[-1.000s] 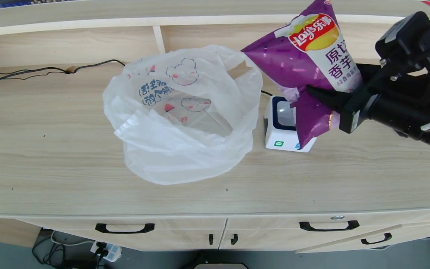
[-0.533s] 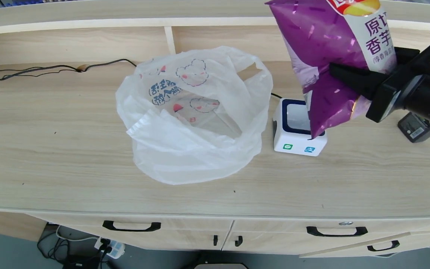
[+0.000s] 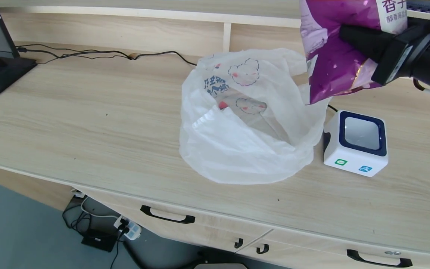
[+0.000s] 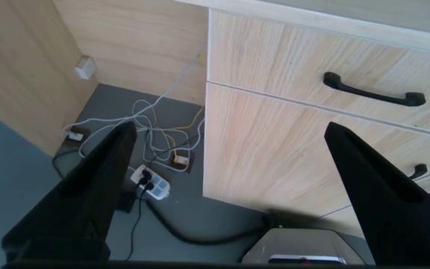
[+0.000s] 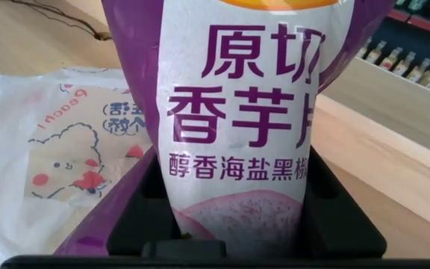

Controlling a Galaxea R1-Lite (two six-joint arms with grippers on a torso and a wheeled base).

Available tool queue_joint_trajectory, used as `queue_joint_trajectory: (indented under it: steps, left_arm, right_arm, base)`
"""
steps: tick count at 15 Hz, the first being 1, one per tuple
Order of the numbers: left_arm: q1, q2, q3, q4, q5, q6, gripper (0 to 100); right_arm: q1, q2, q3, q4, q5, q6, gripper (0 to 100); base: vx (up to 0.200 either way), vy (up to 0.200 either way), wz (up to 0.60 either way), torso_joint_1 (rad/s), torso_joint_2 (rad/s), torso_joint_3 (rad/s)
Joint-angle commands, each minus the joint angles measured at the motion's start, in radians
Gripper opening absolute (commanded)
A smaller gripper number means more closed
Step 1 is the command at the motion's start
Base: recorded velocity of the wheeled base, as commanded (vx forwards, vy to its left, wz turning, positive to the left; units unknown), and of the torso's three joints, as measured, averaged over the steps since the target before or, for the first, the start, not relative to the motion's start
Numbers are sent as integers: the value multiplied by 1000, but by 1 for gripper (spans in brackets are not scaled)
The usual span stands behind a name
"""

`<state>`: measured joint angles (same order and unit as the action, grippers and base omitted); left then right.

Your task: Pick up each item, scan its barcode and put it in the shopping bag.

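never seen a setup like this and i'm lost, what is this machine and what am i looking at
It is a two-armed robot at a wooden counter. The wide picture comes from a camera on its head; the other two come from cameras on its wrists. The right pincer is shut on a purple chip bag, held in the air by the open white shopping bag. Beside that sits a small white scanner. The left pincer hangs open, low by the drawers.

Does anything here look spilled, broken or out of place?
Nothing stands out. The purple chip bag hangs intact in the right gripper near the rim of the open, crumpled shopping bag; nothing is spilled.
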<state>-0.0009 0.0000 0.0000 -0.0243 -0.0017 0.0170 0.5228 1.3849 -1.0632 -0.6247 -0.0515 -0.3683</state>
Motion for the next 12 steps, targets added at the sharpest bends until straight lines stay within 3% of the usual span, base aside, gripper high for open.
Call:
queue_joint_trajectory:
  steps: [1,4,12]
  left_arm:
    - [-1,2,0,0,0,0,100]
    - [-1,2,0,0,0,0,100]
    - [-1,2,0,-2,0,1,100]
  right_arm:
    - [22,88,-86,0,22,35,0]
    - [45,180,-73,-32,22,144,0]
    - [115,247,-54,-63,22,175,0]
  base:
    - [0,0,0,0,0,0]
    - [0,0,0,0,0,0]
    - [0,0,0,0,0,0]
